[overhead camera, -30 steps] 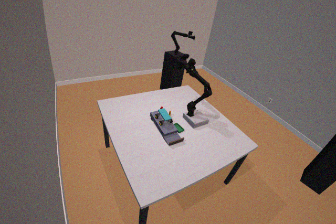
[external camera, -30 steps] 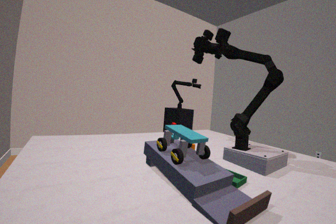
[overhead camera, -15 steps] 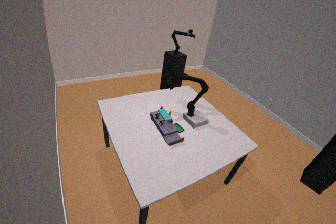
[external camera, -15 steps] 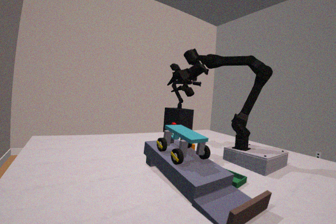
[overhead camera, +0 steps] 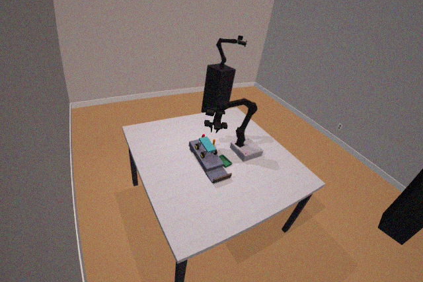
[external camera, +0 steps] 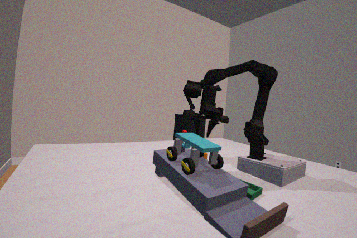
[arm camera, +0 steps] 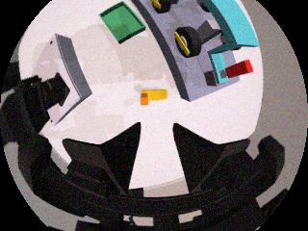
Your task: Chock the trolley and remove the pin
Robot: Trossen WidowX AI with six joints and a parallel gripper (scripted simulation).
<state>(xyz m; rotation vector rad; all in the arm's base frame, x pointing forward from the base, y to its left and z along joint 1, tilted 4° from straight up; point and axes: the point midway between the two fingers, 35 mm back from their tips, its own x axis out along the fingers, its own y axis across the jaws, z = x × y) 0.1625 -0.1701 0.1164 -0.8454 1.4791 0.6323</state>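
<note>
The gripper (overhead camera: 214, 131) (arm camera: 158, 125) is partly open and empty, pointing down above the table near the ramp's uphill end. The trolley (overhead camera: 207, 143) (external camera: 198, 141) (arm camera: 241, 29) with a teal deck stands on the grey ramp (overhead camera: 213, 163) (external camera: 225, 183) (arm camera: 202, 89). The red-headed stop pin (overhead camera: 203, 135) (external camera: 184, 131) (arm camera: 241, 68) stands at its uphill end. The yellow chock (arm camera: 158, 94) lies on the table beside the ramp; its orange handle (overhead camera: 214, 142) (external camera: 205, 156) (arm camera: 144, 99) sticks up. Its black base is not visible. The green tray (external camera: 256, 193) (arm camera: 133, 36) sits beside the ramp.
A brown end board (overhead camera: 222, 177) (external camera: 265, 221) stands at the ramp's foot. The arm's grey base (overhead camera: 246, 152) (external camera: 270, 170) is on the table, on the tray's side of the ramp. A black pedestal (overhead camera: 218, 84) with another arm stands beyond the table.
</note>
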